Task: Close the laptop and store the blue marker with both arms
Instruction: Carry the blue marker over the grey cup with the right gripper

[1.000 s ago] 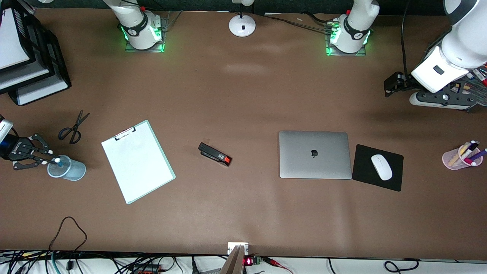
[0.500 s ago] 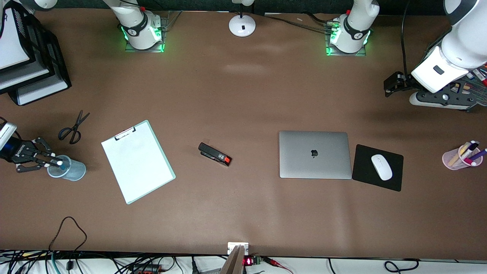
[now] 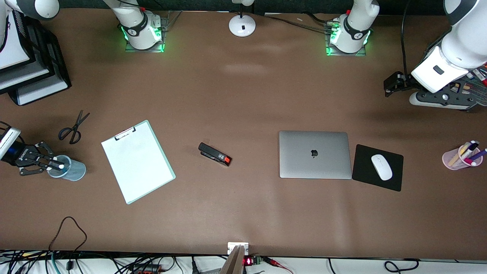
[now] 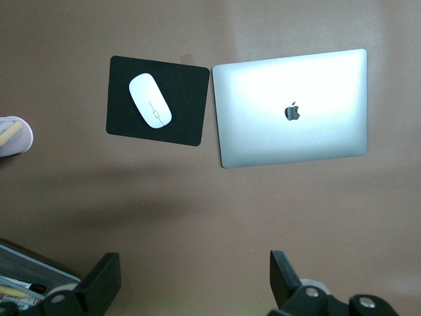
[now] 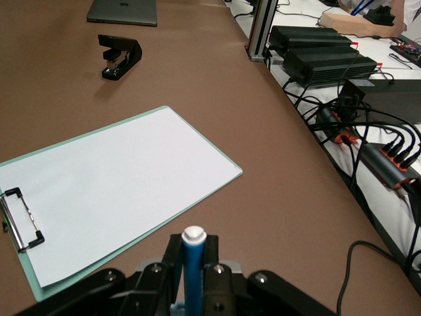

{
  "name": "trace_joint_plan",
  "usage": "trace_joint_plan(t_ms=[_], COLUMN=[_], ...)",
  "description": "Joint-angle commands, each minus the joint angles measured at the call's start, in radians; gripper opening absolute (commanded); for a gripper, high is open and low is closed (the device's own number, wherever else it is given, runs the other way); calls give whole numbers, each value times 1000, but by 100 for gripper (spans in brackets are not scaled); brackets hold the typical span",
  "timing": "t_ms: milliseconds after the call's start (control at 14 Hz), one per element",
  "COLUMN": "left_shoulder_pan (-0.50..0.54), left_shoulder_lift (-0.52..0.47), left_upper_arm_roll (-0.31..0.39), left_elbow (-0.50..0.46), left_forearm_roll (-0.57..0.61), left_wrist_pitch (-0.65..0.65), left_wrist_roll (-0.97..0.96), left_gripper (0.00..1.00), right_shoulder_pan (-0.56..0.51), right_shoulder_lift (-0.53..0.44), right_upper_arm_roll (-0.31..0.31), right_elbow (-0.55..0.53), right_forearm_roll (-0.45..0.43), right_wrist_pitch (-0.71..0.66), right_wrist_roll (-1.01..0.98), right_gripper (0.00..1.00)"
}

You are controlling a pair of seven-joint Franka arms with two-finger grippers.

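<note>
Right gripper (image 3: 57, 164): you have it at the right arm's end of the table, fingers pinched together on the blue marker (image 5: 193, 263), right over the mouth of the blue cup (image 3: 70, 168).
Blue marker: clamped upright between those fingers, white end up; you can see the white tip (image 3: 61, 166) sitting inside the cup's rim in the front view.
Blue cup: directly under your right gripper, standing on the table (image 3: 243, 95).
Clipboard (image 3: 137, 161): just past the cup from your right gripper, toward the left arm's end; white sheet, clip end farther from the front camera.
Scissors (image 3: 73, 128): near your right gripper, farther from the front camera than the cup.
Stapler (image 3: 214, 154): well apart from the right gripper, between clipboard and laptop.
Laptop (image 3: 314, 154): lid down flat, logo up; well apart from both grippers.
Mouse pad (image 3: 377, 167): touching or just beside the laptop, white mouse (image 3: 381, 166) on it.
Left gripper (image 4: 197, 280): fingers spread wide, nothing between them; it hangs high over bare table at the left arm's end, waiting.
Pink pen cup (image 3: 460, 156): at the left arm's end, nearer the front camera than your left gripper.
</note>
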Motion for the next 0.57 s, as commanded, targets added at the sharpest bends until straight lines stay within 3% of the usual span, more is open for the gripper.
trace_joint_plan(t_ms=[0,500], left_shoulder_pan=[-2,-3], left_shoulder_lift=[17,17], left_upper_arm_roll=[2,2], left_elbow=[35,35], left_forearm_roll=[-21,-21], left_wrist_pitch=[-25,-25], left_wrist_roll=[-4,-4], left_gripper=[100,100], right_shoulder_pan=[-28,-47], right_shoulder_lift=[36,73], right_upper_arm_roll=[12,12], right_elbow=[28,30], right_forearm_roll=[30,30], right_wrist_pitch=[-4,-2], right_wrist_roll=[-36,-64], right_gripper=[1,1])
